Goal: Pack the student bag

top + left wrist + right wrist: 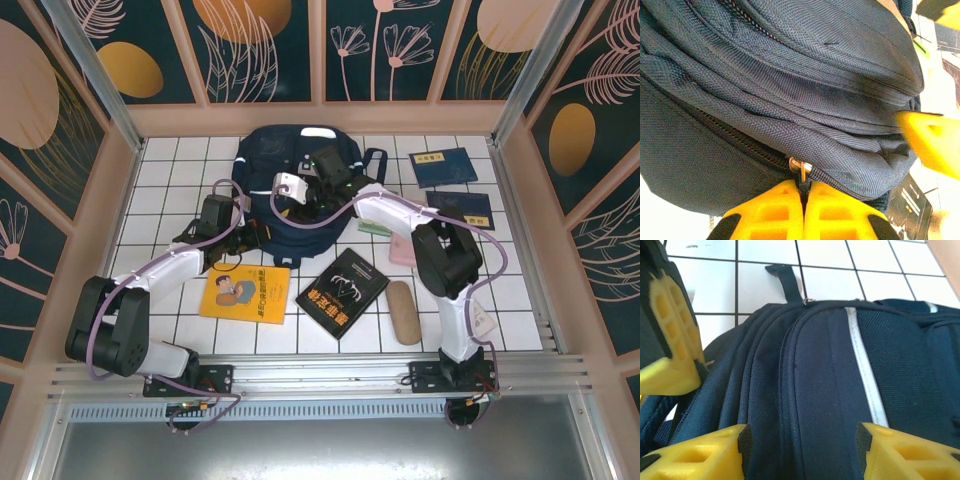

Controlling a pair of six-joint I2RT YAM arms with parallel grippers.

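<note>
Risk: my left gripper [803,192] pinches zip pull [801,167]; right gripper [802,437] gapes over bag [820,380], so the unbraced bag may drag and the pull slip.

No words can be read. On the table [160,190], the black book [342,291] near the front edge has big orange letters, too blurry to make out. The yellow book [245,293] beside it has tiny writing. Near the back right corner, the blue booklet [445,166] and the dark blue booklet [460,208] have small labels, too small to read.
</note>
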